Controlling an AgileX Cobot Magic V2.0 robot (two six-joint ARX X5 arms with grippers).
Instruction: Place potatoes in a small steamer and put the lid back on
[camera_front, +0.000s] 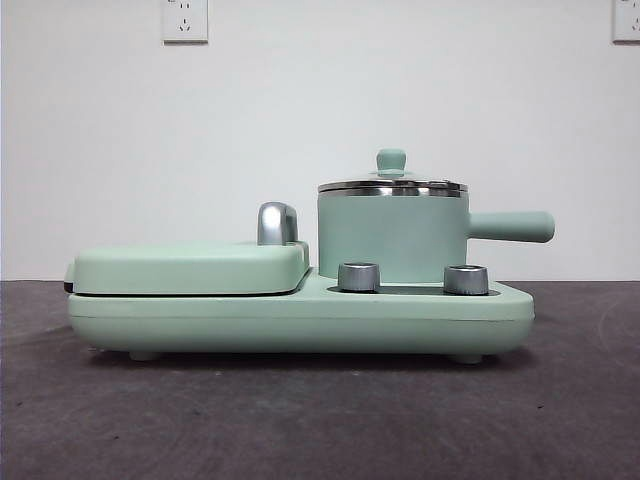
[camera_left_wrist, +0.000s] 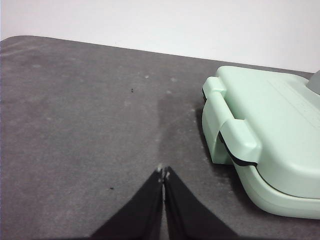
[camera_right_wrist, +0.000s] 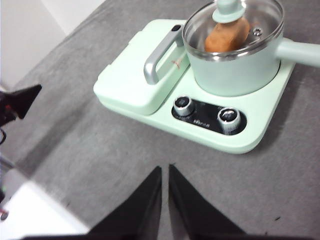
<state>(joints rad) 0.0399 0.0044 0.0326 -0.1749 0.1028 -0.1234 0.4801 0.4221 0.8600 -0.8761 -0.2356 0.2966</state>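
Note:
The small steamer (camera_front: 392, 238) is a mint-green pot with a straight side handle, standing on the right of the mint appliance base (camera_front: 300, 318). The glass lid (camera_front: 392, 185) with its mint knob sits on the pot. In the right wrist view the orange-brown potato (camera_right_wrist: 226, 35) lies inside the steamer (camera_right_wrist: 235, 70) under the lid (camera_right_wrist: 260, 17). My right gripper (camera_right_wrist: 165, 168) is shut and empty, well back from the appliance. My left gripper (camera_left_wrist: 163, 173) is shut and empty over bare table beside the grill cover.
The flat mint grill cover (camera_front: 190, 265) with a steel handle (camera_front: 275, 222) takes the left half of the appliance; it also shows in the left wrist view (camera_left_wrist: 270, 135). Two steel dials (camera_front: 360, 276) sit on the front. The table is dark grey felt.

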